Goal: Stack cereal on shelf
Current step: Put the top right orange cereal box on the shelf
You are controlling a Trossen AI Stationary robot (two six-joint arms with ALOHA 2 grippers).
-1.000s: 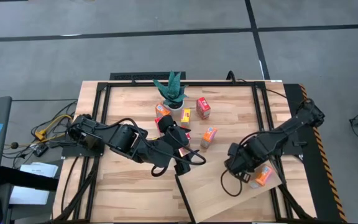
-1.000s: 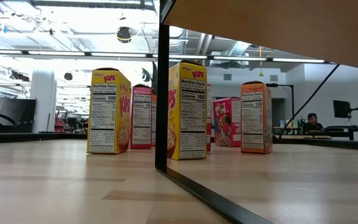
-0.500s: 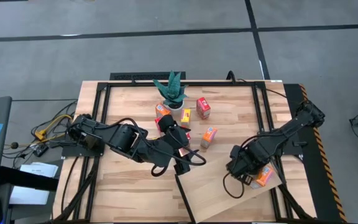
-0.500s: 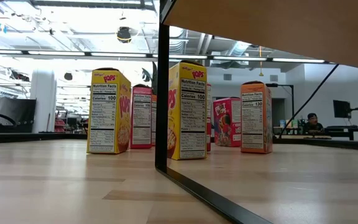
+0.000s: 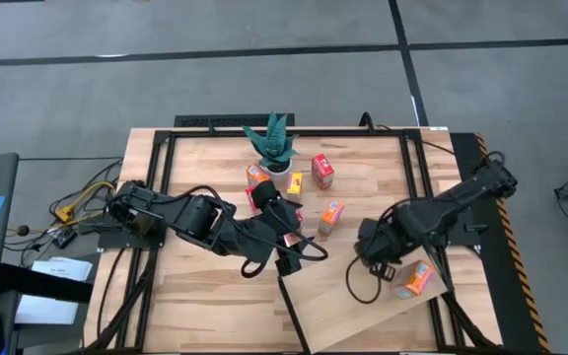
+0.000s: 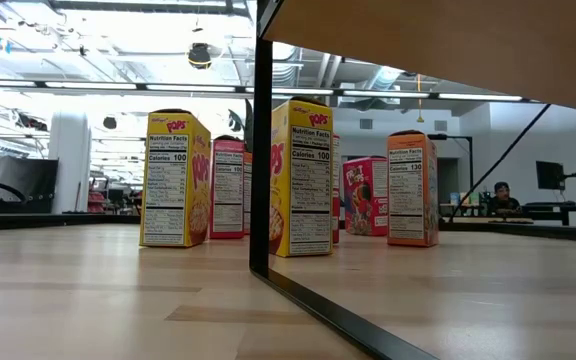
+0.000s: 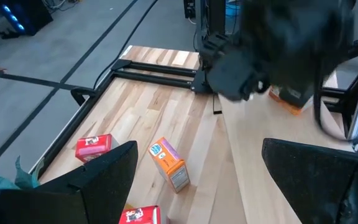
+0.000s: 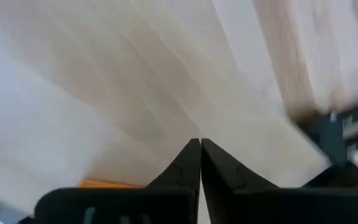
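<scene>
On the left of the table [image 5: 195, 296] we see the left arm stretched across the planks toward the middle. Its left gripper [image 5: 286, 240] sits beside the cluster of cereal boxes, and its fingers [image 7: 101, 177] stand wide apart with nothing between them.

Just behind that gripper stands a green potted plant [image 5: 272, 143]. Around it are the boxes still on the planks: a red box [image 5: 322, 171] to the plant's right, a small yellow box [image 5: 296, 182] near the pot, and an orange box [image 5: 331, 217] standing a little nearer the front. From table height we see the yellow boxes [image 6: 174, 180] upright, with a pink one [image 6: 365, 195] and an orange one [image 6: 412, 188] beyond them.

Further right lies the shelf [image 5: 363, 306], a pale board set at an angle on the front right part of the table. The right gripper [image 5: 375, 264] hangs over it with its fingers [image 8: 191, 163] together, tips meeting and empty. One orange cereal box [image 5: 417, 279] rests on the shelf near its right edge, just beside that gripper but apart from it.
</scene>
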